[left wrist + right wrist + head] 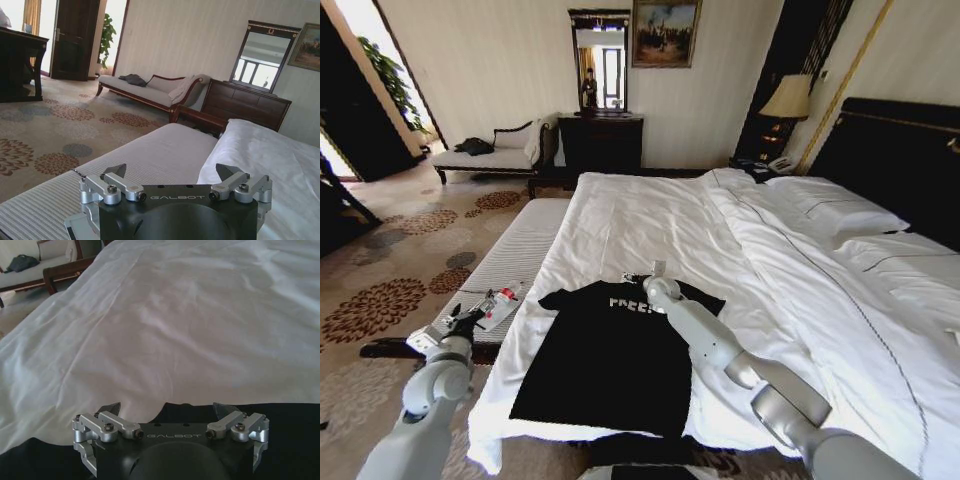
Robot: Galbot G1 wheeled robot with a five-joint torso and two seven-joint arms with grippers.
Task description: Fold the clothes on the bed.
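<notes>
Head view: right gripper (pixel 655 272), fingers apart, hovers at the collar of the T-shirt (pixel 610 355); it looks soft and floppy, so pinch a shoulder seam. Left gripper (pixel 465 322) waits, fingers apart.

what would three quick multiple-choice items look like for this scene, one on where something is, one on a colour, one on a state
1. Where is the right end effector?
A. over the T-shirt's collar end
B. over the pillows
C. down by the carpet

2. What colour is the T-shirt?
A. white
B. red
C. black

3. How are the left end effector's fingers?
A. shut on the bottle
B. open, holding nothing
C. shut on the duvet

Answers:
1. A, the head view puts it at the top of the shirt by the white lettering, and the right wrist view shows black cloth under it.
2. C, it lies dark against the white bed.
3. B, the left wrist view shows the fingers spread apart with nothing between them, above the striped bench.
</notes>
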